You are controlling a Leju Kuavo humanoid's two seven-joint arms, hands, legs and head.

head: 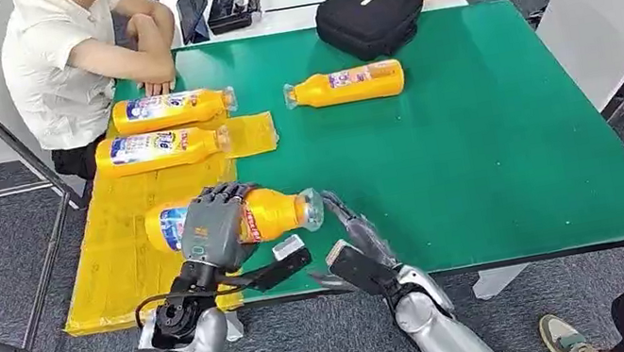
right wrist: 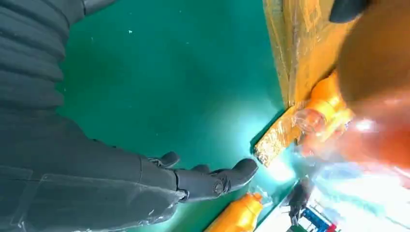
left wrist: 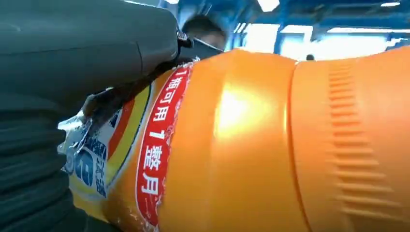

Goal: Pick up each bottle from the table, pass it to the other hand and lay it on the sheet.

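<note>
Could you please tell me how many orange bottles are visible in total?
4: two orange plastic bottles on the yellow sheet, one on the green table, one in the left hand.

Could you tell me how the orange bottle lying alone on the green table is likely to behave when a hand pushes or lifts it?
The lone bottle lies on its side and looks round, so it would probably roll if nudged. It appears full, so likely fairly heavy. Its glossy plastic may be slippery.

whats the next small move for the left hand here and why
Probably lower the held bottle onto the yellow sheet and let go. The left hand grips it above the sheet's near part, the right hand is open and apart from it, and two bottles already lie on the sheet.
</note>
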